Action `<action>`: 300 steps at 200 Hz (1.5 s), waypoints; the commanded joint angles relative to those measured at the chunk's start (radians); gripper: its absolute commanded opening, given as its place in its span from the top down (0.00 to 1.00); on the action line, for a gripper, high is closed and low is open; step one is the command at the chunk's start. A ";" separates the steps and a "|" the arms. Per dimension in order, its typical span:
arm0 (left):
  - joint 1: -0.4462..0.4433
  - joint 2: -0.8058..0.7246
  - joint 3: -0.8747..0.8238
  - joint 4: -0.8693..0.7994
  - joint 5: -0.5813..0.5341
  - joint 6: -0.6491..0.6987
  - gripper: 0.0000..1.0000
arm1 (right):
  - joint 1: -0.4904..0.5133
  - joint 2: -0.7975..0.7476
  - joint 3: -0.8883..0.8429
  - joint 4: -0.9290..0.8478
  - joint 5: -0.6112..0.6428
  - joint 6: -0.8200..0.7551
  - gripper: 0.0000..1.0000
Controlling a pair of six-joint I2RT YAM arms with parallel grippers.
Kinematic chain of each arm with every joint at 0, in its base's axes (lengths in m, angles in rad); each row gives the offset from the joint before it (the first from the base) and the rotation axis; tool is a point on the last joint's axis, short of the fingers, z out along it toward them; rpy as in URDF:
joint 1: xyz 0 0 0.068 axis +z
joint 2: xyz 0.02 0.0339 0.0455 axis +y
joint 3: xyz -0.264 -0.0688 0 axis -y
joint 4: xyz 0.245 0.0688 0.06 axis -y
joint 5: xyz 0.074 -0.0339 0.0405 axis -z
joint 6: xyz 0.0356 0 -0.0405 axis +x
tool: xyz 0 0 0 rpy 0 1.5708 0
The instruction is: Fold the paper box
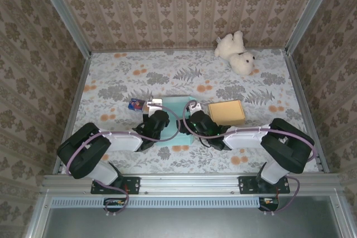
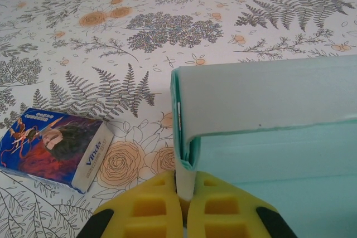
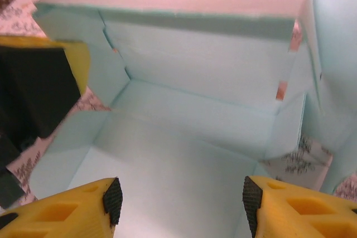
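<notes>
The paper box (image 1: 174, 103) is a pale teal carton lying at the table's middle between both arms. In the left wrist view its far wall (image 2: 268, 96) stands up and its left wall is folded double. My left gripper (image 2: 185, 185) is shut on that doubled left wall, yellow fingers (image 2: 150, 204) pressed to either side. From above, the left gripper (image 1: 156, 117) sits at the box's left edge and the right gripper (image 1: 196, 120) at its right part. My right gripper (image 3: 181, 199) is open over the box floor (image 3: 184, 137), nothing between its pads.
A small blue card pack (image 2: 53, 147) lies left of the box, also seen from above (image 1: 136, 105). A brown cardboard box (image 1: 226, 112) sits right of the teal one. A white teddy bear (image 1: 237, 53) lies far right. Patterned walls enclose the table.
</notes>
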 commanded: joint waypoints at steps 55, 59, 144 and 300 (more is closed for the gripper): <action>0.015 0.000 0.013 -0.033 -0.002 -0.018 1.00 | 0.009 0.157 -0.041 -0.011 0.071 0.106 0.38; 0.017 0.001 0.012 -0.033 -0.001 -0.022 1.00 | 0.008 0.162 -0.050 0.001 0.074 0.110 0.38; 0.061 0.059 -0.003 -0.016 0.034 -0.081 1.00 | 0.007 0.182 -0.197 0.307 0.008 0.154 0.38; 0.070 -0.015 -0.021 -0.014 0.061 -0.063 1.00 | -0.203 -0.423 -0.149 -0.231 0.114 -0.167 0.39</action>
